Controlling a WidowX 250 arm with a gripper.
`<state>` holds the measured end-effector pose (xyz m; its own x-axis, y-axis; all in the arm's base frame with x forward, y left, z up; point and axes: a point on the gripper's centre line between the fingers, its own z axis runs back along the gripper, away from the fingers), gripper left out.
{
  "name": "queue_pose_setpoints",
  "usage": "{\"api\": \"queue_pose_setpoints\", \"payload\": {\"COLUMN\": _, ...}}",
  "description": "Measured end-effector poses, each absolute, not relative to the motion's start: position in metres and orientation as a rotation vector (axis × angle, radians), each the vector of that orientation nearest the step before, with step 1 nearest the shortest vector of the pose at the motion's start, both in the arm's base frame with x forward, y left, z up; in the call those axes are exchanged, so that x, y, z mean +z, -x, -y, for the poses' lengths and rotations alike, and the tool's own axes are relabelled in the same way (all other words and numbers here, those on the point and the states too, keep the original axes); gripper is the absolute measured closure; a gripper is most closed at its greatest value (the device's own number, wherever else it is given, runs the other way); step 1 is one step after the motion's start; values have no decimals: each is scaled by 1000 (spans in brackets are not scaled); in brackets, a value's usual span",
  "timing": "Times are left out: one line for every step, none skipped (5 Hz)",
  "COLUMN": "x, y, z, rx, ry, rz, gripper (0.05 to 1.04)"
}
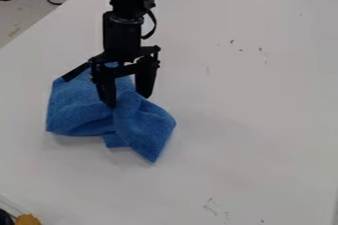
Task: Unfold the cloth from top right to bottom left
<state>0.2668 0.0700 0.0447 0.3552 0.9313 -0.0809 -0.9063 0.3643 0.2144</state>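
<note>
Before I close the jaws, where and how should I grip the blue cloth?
I'd pinch the blue cloth at the raised fold near its upper right edge, coming down from above with a jaw on each side. The fold is bunched right below the gripper, whereas the flatter left part likely offers less to grab.

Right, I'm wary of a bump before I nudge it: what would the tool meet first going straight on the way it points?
Most likely the blue cloth, bunched below the tool, with the white table beneath it. Any remaining gap is hard to judge from this slant.
</note>
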Motion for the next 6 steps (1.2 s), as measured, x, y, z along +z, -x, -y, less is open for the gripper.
{"api": "queue_pose_setpoints", "payload": {"x": 41, "y": -263, "z": -70, "rx": 1218, "ry": -151, "rz": -206, "gripper": 244}}
{"api": "queue_pose_setpoints", "payload": {"x": 36, "y": -255, "z": -66, "rx": 1228, "ry": -160, "rz": -224, "gripper": 547}}
{"api": "queue_pose_setpoints", "payload": {"x": 34, "y": -253, "z": -64, "rx": 1235, "ry": -156, "rz": -231, "gripper": 817}}
{"api": "queue_pose_setpoints", "payload": {"x": 43, "y": -249, "z": -62, "rx": 1233, "ry": -120, "rz": -181, "gripper": 977}}
{"api": "queue_pose_setpoints", "payload": {"x": 56, "y": -242, "z": -61, "rx": 1262, "ry": -43, "rz": -78, "gripper": 1014}}
{"api": "queue_pose_setpoints", "payload": {"x": 66, "y": -227, "z": -60, "rx": 1340, "ry": 39, "rz": 36, "gripper": 1015}}
